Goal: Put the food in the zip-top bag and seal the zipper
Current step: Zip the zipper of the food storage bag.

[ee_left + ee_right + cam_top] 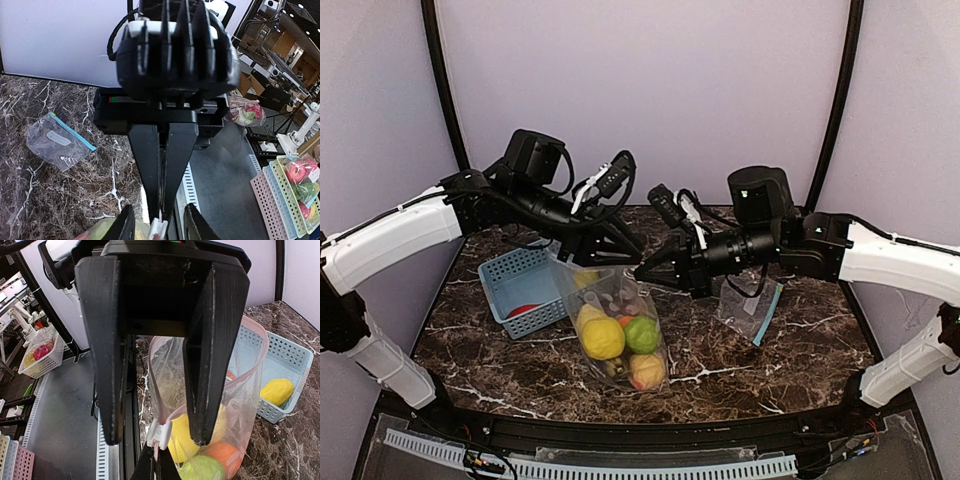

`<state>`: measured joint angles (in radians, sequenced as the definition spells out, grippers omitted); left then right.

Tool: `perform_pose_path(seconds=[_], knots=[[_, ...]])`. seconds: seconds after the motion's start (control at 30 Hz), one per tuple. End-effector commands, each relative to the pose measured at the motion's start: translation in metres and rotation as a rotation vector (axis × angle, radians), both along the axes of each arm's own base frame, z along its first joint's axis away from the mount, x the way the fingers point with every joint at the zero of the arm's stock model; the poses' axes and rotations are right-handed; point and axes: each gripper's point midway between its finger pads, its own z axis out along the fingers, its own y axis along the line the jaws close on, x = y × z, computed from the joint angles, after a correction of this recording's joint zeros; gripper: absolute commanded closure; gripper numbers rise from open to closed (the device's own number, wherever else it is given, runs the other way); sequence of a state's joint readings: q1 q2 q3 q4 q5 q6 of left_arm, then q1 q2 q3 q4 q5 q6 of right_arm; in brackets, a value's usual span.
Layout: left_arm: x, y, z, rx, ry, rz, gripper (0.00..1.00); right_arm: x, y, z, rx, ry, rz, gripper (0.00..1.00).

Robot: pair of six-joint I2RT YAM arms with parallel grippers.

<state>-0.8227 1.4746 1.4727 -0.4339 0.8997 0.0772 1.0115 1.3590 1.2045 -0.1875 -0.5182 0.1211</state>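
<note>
The zip-top bag [616, 322] stands mid-table, its mouth open. It holds food: a yellow lemon [600, 335], a green apple [642, 334] and a peach [647, 371]. Through the bag in the right wrist view I see the lemon [181, 440], an orange piece [225, 452] and the apple [200, 471]. My left gripper is shut on the bag's zipper end, just below the white slider [160, 434]. My right gripper is open, one finger on each side of the slider [159, 230], not touching it. More food lies in the basket: a red piece [525, 310] and a lemon [276, 390].
A light-blue perforated basket [510, 272] sits left of the bag. A second, flat zip bag with a blue strip [752, 305] lies to the right on the marble table. Both arms meet above the table's middle.
</note>
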Motion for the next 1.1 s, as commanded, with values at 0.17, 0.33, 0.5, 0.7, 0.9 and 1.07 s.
perform_pose_path(seconds=[0.17,0.33,0.5,0.7,0.9,1.07], knots=[[-0.005,0.002,-0.009,0.049,0.003,-0.013,0.75,0.008,0.000,0.003,0.021,0.011,-0.030,1.00],[-0.006,0.003,-0.012,0.060,0.010,-0.015,0.78,0.011,-0.001,0.004,0.028,0.013,-0.036,1.00],[-0.007,0.003,-0.016,0.073,0.024,-0.016,0.77,0.011,-0.001,0.003,0.027,0.021,-0.034,1.00],[-0.006,0.001,-0.023,0.098,0.030,-0.010,0.77,0.012,0.001,0.002,0.025,0.029,-0.039,1.00],[-0.006,0.000,-0.026,0.106,0.033,-0.011,0.88,0.013,0.000,0.002,0.025,0.028,-0.045,1.00],[-0.008,0.001,-0.028,0.119,0.040,-0.012,0.97,0.019,-0.003,0.003,0.028,0.035,-0.078,1.00]])
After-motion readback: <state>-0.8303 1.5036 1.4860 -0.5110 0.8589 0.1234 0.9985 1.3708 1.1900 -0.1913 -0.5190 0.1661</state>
